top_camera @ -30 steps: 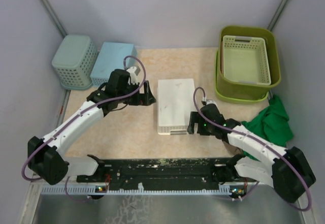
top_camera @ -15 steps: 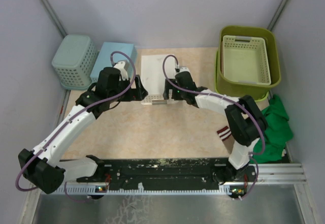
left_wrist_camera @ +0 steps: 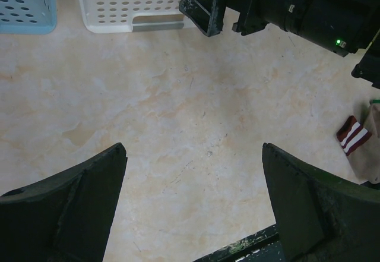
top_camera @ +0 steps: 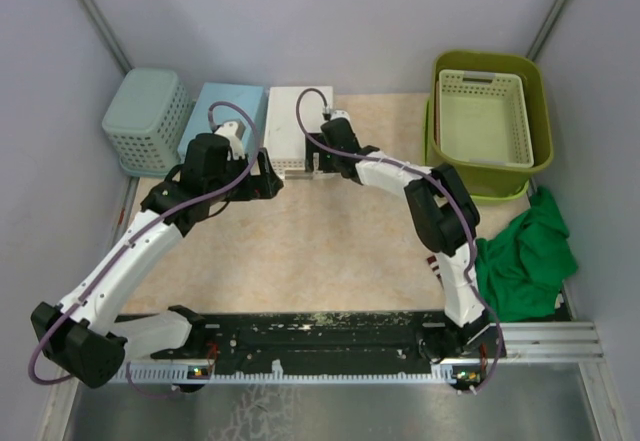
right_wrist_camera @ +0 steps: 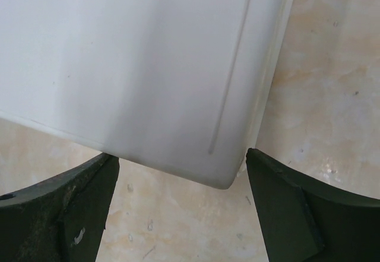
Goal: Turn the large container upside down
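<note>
The large container [top_camera: 470, 189], a lime-green tub, stands upright at the back right with a cream perforated basket [top_camera: 485, 121] inside it. Neither gripper is near it. My right gripper [top_camera: 312, 166] reaches far back left, open, at the near end of an overturned white basket [top_camera: 288, 121]. In the right wrist view that basket's [right_wrist_camera: 130, 66] corner lies between the open fingers of the right gripper [right_wrist_camera: 181, 158]. My left gripper [top_camera: 272, 183] is open over bare tabletop, with nothing between the fingers of the left gripper [left_wrist_camera: 193, 149].
A blue basket [top_camera: 225, 111] and a teal basket [top_camera: 148, 121] stand at the back left beside the white one. A green cloth [top_camera: 525, 251] lies at the right edge. A striped sock [left_wrist_camera: 353, 137] shows near the right arm.
The white basket has slid from the middle of the table to the back, beside the blue basket, with the right gripper following at its near end. The left gripper shifted slightly left.
</note>
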Robot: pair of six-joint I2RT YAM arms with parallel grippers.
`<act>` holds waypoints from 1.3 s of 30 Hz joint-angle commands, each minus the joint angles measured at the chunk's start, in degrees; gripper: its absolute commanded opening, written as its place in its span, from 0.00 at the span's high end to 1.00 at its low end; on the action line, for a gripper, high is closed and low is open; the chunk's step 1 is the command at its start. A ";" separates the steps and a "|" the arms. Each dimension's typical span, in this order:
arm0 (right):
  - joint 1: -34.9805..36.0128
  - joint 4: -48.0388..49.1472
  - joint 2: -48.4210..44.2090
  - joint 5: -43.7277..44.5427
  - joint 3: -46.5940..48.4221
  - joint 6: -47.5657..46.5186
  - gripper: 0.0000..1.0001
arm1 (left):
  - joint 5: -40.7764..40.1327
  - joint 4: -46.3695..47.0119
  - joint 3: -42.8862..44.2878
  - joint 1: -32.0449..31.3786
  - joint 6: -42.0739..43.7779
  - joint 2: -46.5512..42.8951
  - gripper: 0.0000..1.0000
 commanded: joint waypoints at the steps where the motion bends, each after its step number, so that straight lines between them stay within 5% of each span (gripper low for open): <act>1: 0.37 -1.59 2.75 3.97 8.04 -2.62 0.13 | 0.46 -0.34 1.03 0.20 0.35 -1.46 0.00; 15: -0.02 -15.81 6.47 7.08 25.57 -6.23 0.12 | 2.48 2.48 -0.47 0.23 -0.79 -1.34 0.00; 26: -2.18 -16.77 -27.67 14.56 8.81 -10.44 0.07 | 4.39 6.23 -1.64 -0.21 -0.54 -0.72 0.00; 33: -20.28 -29.62 -39.45 9.86 6.78 -9.97 0.03 | 3.25 8.75 -4.18 -4.24 -1.41 0.56 0.00; 35: -25.27 -31.06 -40.14 6.21 6.03 -11.83 0.08 | 2.91 9.92 -5.09 -5.19 -1.59 0.81 0.00; 39: -29.60 -35.94 -35.72 3.18 8.48 -13.87 0.38 | 1.88 11.47 -5.83 -6.08 -1.32 1.27 0.00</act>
